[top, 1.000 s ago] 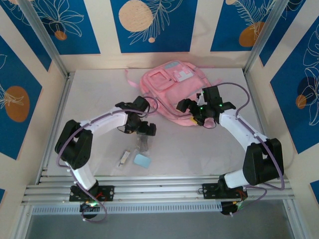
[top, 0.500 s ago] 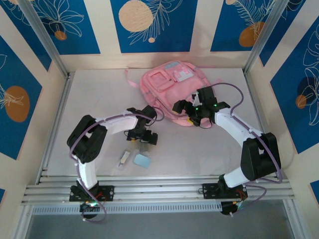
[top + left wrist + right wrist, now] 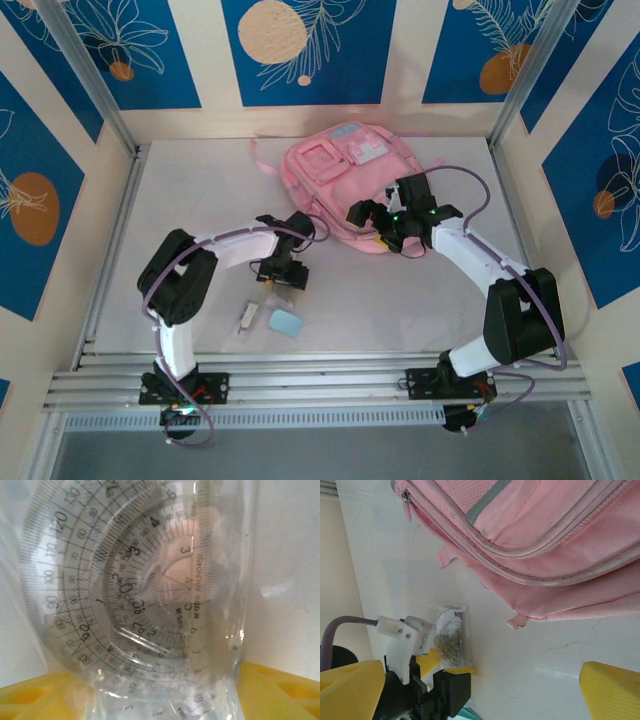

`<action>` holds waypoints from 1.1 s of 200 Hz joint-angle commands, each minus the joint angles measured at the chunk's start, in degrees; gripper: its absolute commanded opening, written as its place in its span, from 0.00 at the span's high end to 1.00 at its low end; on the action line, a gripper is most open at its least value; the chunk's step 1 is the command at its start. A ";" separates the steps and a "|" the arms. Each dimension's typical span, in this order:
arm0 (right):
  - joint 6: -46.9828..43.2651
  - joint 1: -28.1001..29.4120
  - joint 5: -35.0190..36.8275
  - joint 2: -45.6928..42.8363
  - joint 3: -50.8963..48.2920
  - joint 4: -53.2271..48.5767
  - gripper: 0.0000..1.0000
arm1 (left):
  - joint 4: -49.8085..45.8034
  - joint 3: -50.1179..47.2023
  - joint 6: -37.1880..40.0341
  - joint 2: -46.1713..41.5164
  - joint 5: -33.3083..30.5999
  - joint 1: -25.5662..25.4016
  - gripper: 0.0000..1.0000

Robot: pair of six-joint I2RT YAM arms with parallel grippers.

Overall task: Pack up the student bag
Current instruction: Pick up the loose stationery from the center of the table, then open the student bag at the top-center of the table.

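Though near student bag, protractor apart

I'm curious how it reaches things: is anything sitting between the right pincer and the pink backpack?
Nothing visible does. Bare table lies between the right pincer and the student bag; the clear protractor packet sits off to one side, outside that gap.

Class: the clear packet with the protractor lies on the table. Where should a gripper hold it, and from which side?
Grip the clear packet across its narrow width, pinching its two long edges, coming straight down from above. It lies flat on the table, so a sideways approach would likely push it. The yellow fingers of the left gripper straddle it.
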 commanded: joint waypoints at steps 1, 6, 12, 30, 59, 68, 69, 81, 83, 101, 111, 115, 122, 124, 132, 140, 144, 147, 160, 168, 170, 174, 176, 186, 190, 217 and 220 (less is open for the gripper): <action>0.29 -0.05 0.11 -1.50 -0.27 0.84 0.00 | 4.30 0.91 2.76 2.44 0.04 0.86 0.34; 0.22 -0.03 -0.17 -1.49 -0.27 1.05 0.00 | 4.35 1.28 3.10 2.04 -0.23 1.13 0.37; 0.13 -0.01 -0.55 -1.42 -0.27 1.44 0.00 | 4.40 1.77 3.47 1.51 -0.45 1.50 0.40; -0.35 -0.03 -1.86 -1.23 -0.26 2.74 0.01 | 4.82 3.13 4.90 -0.29 -0.68 2.70 0.50; -1.66 -0.03 -3.21 -0.77 0.64 3.62 0.02 | 4.82 5.14 7.24 -2.96 0.24 4.37 0.52; -2.29 -0.02 -3.52 -0.69 1.08 3.54 0.03 | 4.88 5.71 8.03 -3.76 0.96 4.80 0.52; -2.36 -0.03 -3.57 -0.65 1.11 3.54 0.03 | 4.84 5.78 8.08 -3.85 1.03 4.84 0.52; -3.38 -0.03 -4.17 -0.47 1.78 3.23 0.03 | 4.53 6.81 9.08 -4.91 2.27 5.43 0.52; -3.57 -0.03 -4.27 -0.47 1.91 3.20 0.03 | 4.47 7.03 9.26 -5.08 2.60 5.47 0.52; -5.33 -0.57 -7.37 -0.14 3.01 3.48 0.03 | 4.41 8.81 11.33 -7.31 6.40 6.51 0.52; -6.31 -1.02 -9.57 0.08 3.73 3.83 0.04 | 5.01 9.71 13.10 -8.66 9.90 7.02 0.52; -6.55 -1.18 -10.46 0.21 3.95 4.04 0.04 | 5.39 10.12 13.98 -9.15 11.69 7.12 0.51; -6.95 -1.54 -12.01 0.46 4.50 4.43 0.05 | 5.94 10.77 15.30 -9.97 14.28 7.22 0.51; -6.99 -1.59 -12.47 0.51 4.66 4.55 0.05 | 6.14 10.94 15.63 -10.24 14.81 7.17 0.51; -7.17 -1.85 -14.22 0.84 5.15 5.35 0.06 | 7.08 11.51 16.90 -11.04 18.12 7.16 0.51; -7.10 -1.98 -15.84 1.03 5.48 6.53 0.06 | 7.87 12.08 17.49 -11.50 20.86 7.16 0.51; -6.93 -1.97 -16.55 1.17 5.53 7.30 0.06 | 8.23 12.35 17.66 -11.66 22.28 7.17 0.51; -6.73 -2.01 -17.06 1.29 5.61 7.89 0.07 | 8.49 12.61 17.69 -11.67 23.34 7.16 0.51; -5.92 -2.04 -19.06 1.94 5.71 10.22 0.09 | 9.61 13.54 17.48 -11.48 27.45 7.12 0.52; -5.25 -1.92 -19.97 2.31 5.66 11.62 0.11 | 10.25 13.95 17.13 -11.28 29.44 6.99 0.53; -5.13 -1.88 -20.15 2.42 5.63 11.97 0.11 | 10.36 14.00 17.03 -11.25 29.87 6.98 0.53; -4.85 -1.87 -20.65 2.60 5.47 12.80 0.13 | 10.66 14.14 16.93 -11.13 30.50 6.92 0.53; -4.64 -1.81 -20.81 2.67 5.39 13.26 0.14 | 10.75 14.22 16.79 -11.08 30.71 6.88 0.53; -3.60 -1.52 -21.99 2.95 4.81 15.60 0.17 | 11.12 14.52 16.61 -10.80 31.41 6.60 0.53; -3.26 -1.46 -22.35 3.06 4.60 16.42 0.18 | 11.13 14.62 16.66 -10.61 31.50 6.48 0.54; -0.55 -0.65 -24.70 4.51 3.75 20.56 0.30 | 10.95 15.89 16.81 -9.51 30.91 5.55 0.54; -0.26 -0.52 -24.99 4.70 3.70 20.91 0.32 | 10.95 16.01 16.82 -9.39 30.78 5.47 0.54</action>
